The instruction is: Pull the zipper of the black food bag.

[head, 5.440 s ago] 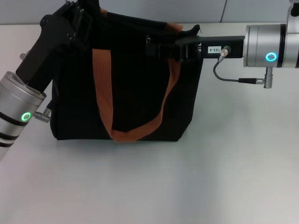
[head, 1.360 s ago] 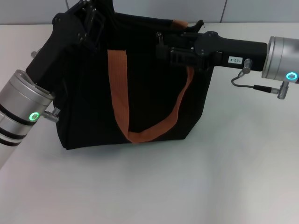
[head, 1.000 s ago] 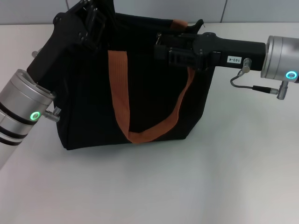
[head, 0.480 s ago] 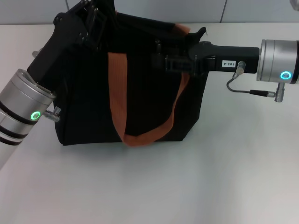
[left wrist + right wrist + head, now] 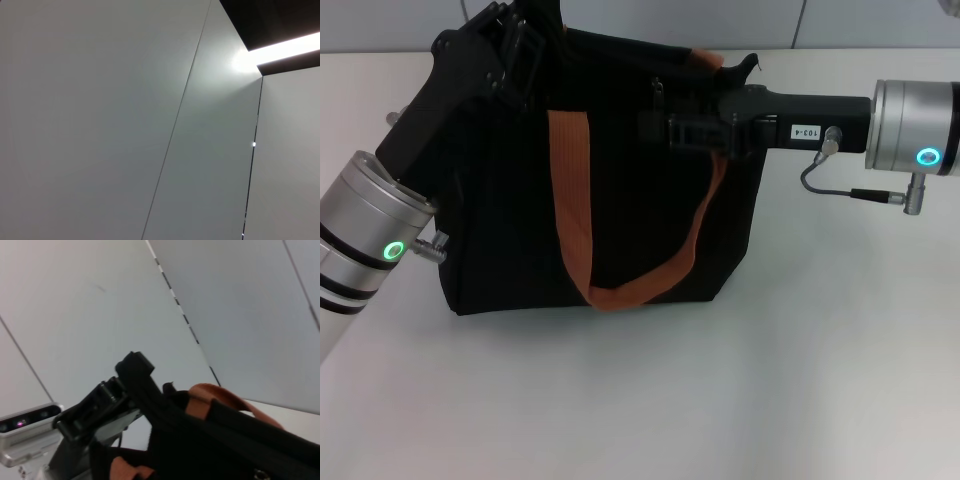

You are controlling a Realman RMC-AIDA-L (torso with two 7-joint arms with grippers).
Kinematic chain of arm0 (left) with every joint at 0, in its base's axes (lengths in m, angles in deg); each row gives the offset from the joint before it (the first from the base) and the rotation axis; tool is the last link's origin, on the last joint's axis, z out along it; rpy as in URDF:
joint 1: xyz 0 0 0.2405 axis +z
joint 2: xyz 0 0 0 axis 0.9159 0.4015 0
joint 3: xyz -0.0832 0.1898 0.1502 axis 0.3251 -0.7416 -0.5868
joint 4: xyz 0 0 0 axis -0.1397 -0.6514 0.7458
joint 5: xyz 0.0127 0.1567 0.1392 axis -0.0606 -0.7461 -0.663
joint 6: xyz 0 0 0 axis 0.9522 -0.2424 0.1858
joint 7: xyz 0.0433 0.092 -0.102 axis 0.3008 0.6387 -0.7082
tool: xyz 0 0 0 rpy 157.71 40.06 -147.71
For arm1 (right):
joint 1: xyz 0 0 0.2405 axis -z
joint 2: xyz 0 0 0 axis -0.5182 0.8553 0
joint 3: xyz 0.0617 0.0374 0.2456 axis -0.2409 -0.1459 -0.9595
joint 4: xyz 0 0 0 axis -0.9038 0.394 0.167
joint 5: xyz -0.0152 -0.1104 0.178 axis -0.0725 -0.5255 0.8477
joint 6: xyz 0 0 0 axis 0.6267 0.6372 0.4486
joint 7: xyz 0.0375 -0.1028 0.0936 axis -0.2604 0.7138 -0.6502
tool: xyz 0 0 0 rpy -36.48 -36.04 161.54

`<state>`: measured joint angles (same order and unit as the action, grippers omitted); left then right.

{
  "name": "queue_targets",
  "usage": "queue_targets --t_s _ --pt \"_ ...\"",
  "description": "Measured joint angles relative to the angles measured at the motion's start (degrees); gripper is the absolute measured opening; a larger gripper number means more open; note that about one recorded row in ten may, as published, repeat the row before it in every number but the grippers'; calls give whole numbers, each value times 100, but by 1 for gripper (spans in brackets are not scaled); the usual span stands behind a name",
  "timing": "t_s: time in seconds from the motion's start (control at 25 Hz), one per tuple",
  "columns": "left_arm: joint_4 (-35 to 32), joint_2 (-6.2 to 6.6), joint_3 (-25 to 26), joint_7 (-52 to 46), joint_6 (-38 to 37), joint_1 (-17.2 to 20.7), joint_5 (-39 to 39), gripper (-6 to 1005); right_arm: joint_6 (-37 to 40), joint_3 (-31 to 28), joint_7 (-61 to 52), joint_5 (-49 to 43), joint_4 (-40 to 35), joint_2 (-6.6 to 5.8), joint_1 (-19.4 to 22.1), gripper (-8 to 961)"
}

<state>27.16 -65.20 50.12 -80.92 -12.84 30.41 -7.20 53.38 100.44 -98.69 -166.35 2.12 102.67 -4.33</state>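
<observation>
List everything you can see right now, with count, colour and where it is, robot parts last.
black food bag: one, black, upright on the table, centre.
handles: two, rust-orange; one hangs down the front, the other shows at the top edge.
zipper: one, silver, on the bag's upper edge, right of centre.
table: one, white, under the bag.
left gripper: one, black, at the bag's top left corner.
right gripper: one, black, at the bag's upper right, just below the zipper.

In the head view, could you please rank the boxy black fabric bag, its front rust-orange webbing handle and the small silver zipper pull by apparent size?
1. Boxy black fabric bag
2. Front rust-orange webbing handle
3. Small silver zipper pull, barely discernible
</observation>
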Motion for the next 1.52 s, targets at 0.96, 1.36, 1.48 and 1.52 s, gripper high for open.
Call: queue_targets --t_s 0.96,1.36,1.48,1.52 --pt "0 0 0 0 -4 -9 -1 79 -183 51 -176 0 45 -6 -177 253" --pt "0 0 0 0 -7 6 -1 80 -154 5 -217 12 49 -11 -196 183" --pt "0 0 0 0 -7 1 -1 80 -159 36 -256 5 48 -11 -210 224" --pt "0 0 0 0 -8 -2 -1 80 -159 39 -256 5 48 -12 -212 246"
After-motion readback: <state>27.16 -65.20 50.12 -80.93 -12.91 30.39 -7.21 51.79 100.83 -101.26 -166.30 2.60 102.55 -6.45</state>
